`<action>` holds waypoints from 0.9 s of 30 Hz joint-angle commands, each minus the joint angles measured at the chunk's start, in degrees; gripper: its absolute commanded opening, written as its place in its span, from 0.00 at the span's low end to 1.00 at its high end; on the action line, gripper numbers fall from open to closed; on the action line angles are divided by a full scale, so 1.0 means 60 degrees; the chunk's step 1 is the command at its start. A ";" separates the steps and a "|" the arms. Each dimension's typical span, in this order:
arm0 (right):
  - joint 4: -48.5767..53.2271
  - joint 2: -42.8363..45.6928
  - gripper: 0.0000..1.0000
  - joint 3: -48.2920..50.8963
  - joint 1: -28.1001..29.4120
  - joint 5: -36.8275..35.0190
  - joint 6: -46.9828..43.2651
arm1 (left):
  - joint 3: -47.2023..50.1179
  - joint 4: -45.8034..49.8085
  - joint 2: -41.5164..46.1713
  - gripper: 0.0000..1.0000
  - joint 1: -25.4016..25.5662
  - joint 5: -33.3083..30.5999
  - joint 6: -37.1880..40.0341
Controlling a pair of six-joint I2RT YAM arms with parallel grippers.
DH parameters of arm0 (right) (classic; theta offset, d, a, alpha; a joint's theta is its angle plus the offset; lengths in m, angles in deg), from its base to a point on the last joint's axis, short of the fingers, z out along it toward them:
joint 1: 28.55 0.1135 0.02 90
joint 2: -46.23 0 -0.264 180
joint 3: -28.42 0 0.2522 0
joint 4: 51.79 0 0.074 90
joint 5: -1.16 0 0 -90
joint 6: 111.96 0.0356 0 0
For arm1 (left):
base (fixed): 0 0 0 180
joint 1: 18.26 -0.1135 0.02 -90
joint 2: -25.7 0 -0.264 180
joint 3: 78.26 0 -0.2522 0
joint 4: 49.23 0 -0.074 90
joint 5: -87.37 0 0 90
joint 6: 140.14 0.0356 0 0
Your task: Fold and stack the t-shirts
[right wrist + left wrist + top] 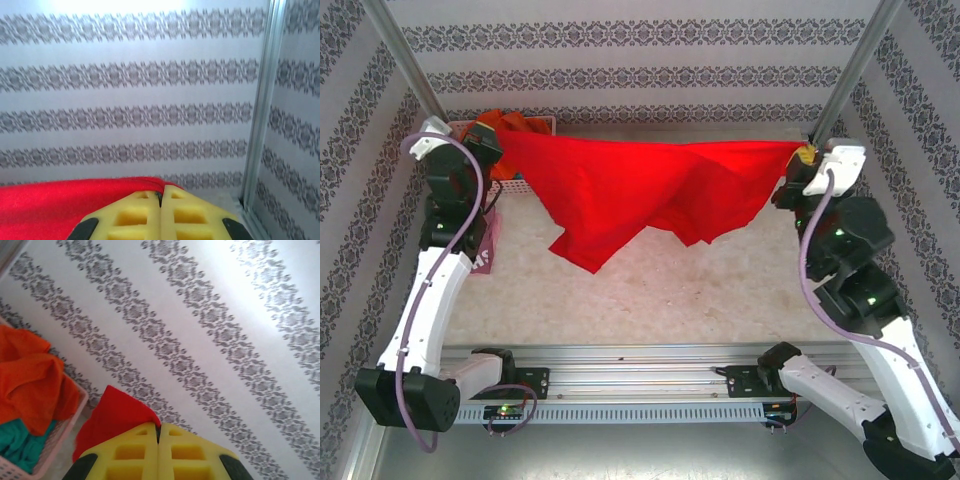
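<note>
Two-handed, we are clamping the plain bright red cloth t-shirt [640, 190], left gripper [159, 432] and right gripper [161, 196] each pinching an edge, cloth sagging between them.

Looks like a robotics lab cell rather than a home: damask-striped panels [640, 70] box in a pale counter [660, 290] on three sides, bare metal posts [855, 70] stand at the far corners, and an aluminium rail [640, 358] along the near edge carries two white arms [430, 290]
</note>
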 commanded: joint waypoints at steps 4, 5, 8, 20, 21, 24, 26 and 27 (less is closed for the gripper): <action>0.0932 -0.1437 0.00 -0.1589 -0.0848 0.0375 -0.1068 | -0.1210 0.0926 -0.0622 0.00 0.0042 0.0712 0.0527; 0.1070 -0.1693 0.00 -0.1768 -0.1086 0.0594 -0.0935 | -0.1351 0.0991 -0.0805 0.00 0.0108 0.0787 0.0569; 0.1198 -0.2366 0.00 -0.2055 -0.1813 0.1445 -0.0387 | -0.1726 0.1127 -0.1383 0.00 0.0222 0.0848 0.0713; -0.0560 -0.6489 0.00 -0.3565 -0.4359 0.4393 0.1331 | -0.5297 0.0318 -0.6231 0.00 0.0296 0.1242 0.0090; -0.0670 -0.6873 0.00 -0.3976 -0.4398 0.4541 0.1382 | -0.6054 0.0408 -0.6801 0.00 0.0296 0.1246 0.0001; -0.1107 -0.7685 0.00 -0.5184 -0.4423 0.4859 0.1421 | -0.8308 0.0898 -0.8081 0.00 0.0289 0.1397 -0.0129; -0.1181 -0.8134 0.00 -0.6200 -0.4426 0.4881 0.1343 | -1.0354 0.1888 -0.8871 0.00 0.0281 0.1775 -0.0096; -0.1087 -0.8332 0.00 -0.6759 -0.4429 0.4885 0.1265 | -1.1354 0.2420 -0.9225 0.00 0.0281 0.1890 -0.0024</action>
